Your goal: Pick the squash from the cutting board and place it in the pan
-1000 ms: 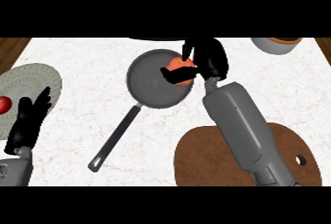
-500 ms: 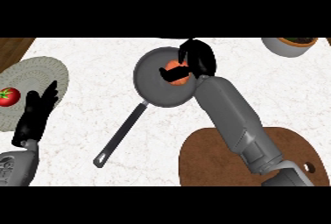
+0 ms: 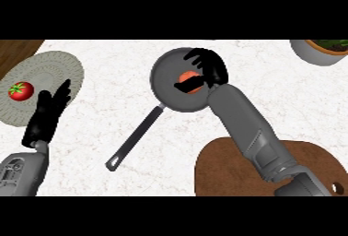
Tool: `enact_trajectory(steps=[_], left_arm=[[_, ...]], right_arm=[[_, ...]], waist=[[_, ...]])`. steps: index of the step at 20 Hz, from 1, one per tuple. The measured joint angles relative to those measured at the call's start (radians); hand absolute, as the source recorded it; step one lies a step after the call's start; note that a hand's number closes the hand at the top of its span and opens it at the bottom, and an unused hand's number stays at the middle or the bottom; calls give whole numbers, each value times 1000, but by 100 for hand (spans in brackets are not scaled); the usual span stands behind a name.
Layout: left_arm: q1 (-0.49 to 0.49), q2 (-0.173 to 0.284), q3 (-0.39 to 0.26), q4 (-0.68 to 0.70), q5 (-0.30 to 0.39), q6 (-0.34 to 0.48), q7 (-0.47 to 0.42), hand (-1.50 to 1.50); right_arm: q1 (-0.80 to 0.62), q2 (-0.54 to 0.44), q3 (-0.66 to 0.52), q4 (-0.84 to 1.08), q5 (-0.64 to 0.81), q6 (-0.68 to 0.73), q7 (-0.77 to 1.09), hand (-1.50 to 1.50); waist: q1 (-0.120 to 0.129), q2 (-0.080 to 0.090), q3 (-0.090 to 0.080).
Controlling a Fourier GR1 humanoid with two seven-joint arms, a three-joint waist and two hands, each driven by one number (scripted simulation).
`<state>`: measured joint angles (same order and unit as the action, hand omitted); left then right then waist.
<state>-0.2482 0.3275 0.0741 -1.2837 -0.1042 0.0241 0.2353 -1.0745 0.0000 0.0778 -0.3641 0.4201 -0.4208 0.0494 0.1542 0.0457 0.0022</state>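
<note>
The right robot hand [image 3: 207, 67] is over the pan [image 3: 170, 94], its fingers curled down around the squash [image 3: 189, 82], an orange piece that shows just below the fingers, inside the pan's bowl. I cannot tell whether the squash touches the pan's bottom. The pan's long handle runs down and to the left across the white tabletop [image 3: 122, 60]. The right forearm stretches from the lower right, crossing above the brown cutting board [image 3: 224, 175], which carries nothing else that shows.

The left robot hand [image 3: 49, 113] rests at the left, fingers straight and relaxed, holding nothing, its fingertips over the edge of a grey plate [image 3: 51, 69]. A red tomato [image 3: 20, 90] lies on that plate, apart from the hand. A grey pot [image 3: 319, 51] with greenery sits at the top right corner
</note>
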Motion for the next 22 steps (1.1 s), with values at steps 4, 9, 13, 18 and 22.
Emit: enact_trajectory(steps=[4, 9, 13, 18, 22], left_arm=[[-20, -7, -8, 9, -10, 5, 2, 0], [-30, -10, -16, 12, -15, 1, 5, 0], [-29, -20, -19, 22, -24, 14, 6, 0], [-17, -17, -5, 29, -21, 18, 3, 0], [4, -9, 14, 27, -21, 32, 5, 0]], right_arm=[[-9, 0, -6, 36, -60, -16, -63, -150], [-15, 0, -33, 46, -145, -63, -151, -150], [-24, 0, -62, 40, -218, -115, -227, -150], [-49, 0, -109, 60, -295, -186, -280, -150], [-66, -1, -145, 86, -334, -228, -303, -150]], waist=[[13, 6, 0], [24, 6, 1], [12, 2, 1], [-13, -6, 0], [-53, -16, -1]])
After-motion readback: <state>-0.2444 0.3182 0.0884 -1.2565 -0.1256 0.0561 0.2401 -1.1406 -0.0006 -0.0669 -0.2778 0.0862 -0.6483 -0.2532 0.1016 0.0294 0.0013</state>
